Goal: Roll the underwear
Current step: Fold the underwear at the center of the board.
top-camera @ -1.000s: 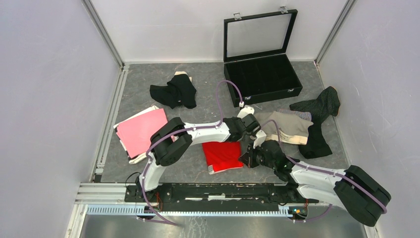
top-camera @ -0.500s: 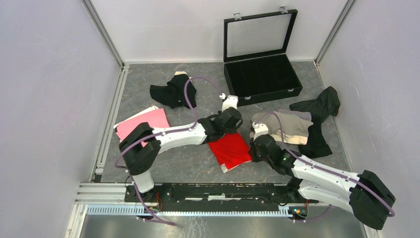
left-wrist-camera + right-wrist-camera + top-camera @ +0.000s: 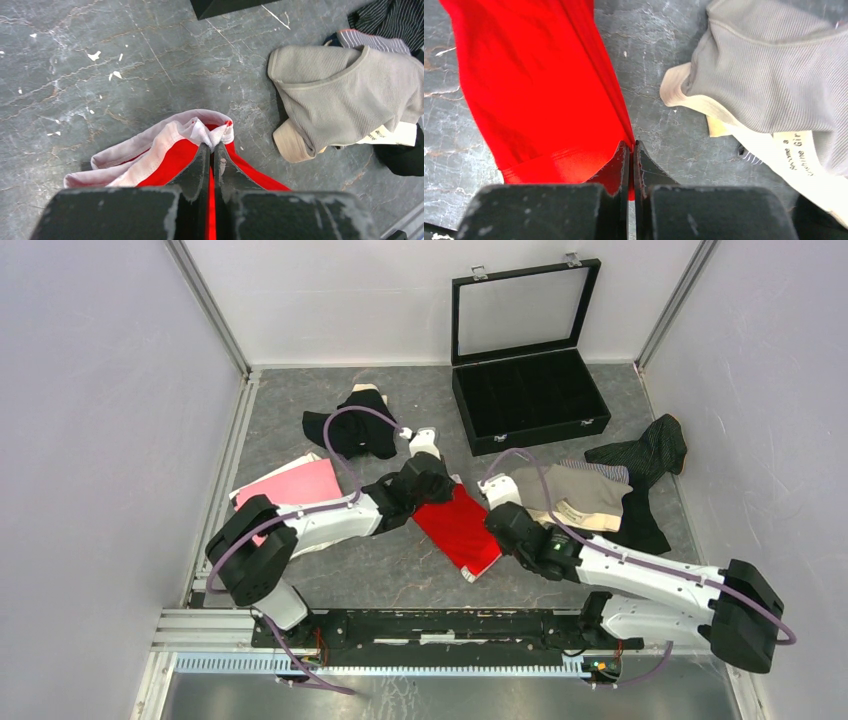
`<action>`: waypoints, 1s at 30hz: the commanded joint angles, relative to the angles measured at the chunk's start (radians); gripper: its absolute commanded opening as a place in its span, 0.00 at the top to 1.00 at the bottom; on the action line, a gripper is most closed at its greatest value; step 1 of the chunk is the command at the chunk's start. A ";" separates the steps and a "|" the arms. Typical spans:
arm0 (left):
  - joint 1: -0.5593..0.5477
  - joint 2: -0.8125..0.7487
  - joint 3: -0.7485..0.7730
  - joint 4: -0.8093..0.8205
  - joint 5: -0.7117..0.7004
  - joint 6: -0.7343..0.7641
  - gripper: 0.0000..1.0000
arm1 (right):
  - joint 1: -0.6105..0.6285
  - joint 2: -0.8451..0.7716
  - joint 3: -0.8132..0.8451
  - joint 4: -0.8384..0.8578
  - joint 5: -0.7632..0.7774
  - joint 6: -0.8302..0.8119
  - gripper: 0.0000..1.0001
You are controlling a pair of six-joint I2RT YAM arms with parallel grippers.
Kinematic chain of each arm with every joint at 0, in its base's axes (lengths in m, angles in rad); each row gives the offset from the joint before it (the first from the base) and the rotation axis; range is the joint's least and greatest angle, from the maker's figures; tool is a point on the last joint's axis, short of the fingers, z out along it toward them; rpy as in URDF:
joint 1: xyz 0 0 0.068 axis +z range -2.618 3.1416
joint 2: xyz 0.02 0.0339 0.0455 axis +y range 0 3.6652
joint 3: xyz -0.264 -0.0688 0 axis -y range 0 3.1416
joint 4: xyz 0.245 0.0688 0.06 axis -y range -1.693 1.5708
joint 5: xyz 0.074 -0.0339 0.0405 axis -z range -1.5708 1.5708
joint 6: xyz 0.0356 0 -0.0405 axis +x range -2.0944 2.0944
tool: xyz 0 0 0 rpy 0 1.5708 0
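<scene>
The red underwear [image 3: 460, 525] is held stretched above the grey floor between my two arms, its white waistband [image 3: 165, 140] at the far end. My left gripper [image 3: 432, 483] is shut on that waistband [image 3: 212, 145], pinching a bunched fold. My right gripper [image 3: 500, 528] is shut on the red cloth's edge [image 3: 630, 145] at the garment's right side. The red fabric [image 3: 534, 85] fills the upper left of the right wrist view. A beige piece [image 3: 585, 495] lies just right of it, touching nothing red.
A black glass-lidded case [image 3: 530, 390] stands open at the back. Black underwear [image 3: 352, 425] lies at back left, a pink piece [image 3: 290, 495] on the left, a dark pinstriped one [image 3: 645, 455] and a black one [image 3: 640, 530] on the right. Walls close in on both sides.
Both grippers have carried the red underwear up, turning it from a flat heap into a diagonal stretched strip. The left arm has swung left; the right arm has reached forward.
</scene>
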 commanded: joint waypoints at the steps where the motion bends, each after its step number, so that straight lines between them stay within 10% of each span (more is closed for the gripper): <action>1: 0.066 -0.061 -0.064 0.121 0.000 -0.047 0.98 | 0.096 0.049 0.082 -0.134 0.147 -0.094 1.00; 13: 0.133 -0.168 -0.298 0.288 0.055 -0.082 0.98 | 0.384 0.324 0.191 -0.242 0.405 0.025 1.00; 30: 0.154 -0.294 -0.515 0.382 0.025 -0.116 0.98 | 0.435 0.388 0.119 0.054 0.203 -0.011 0.98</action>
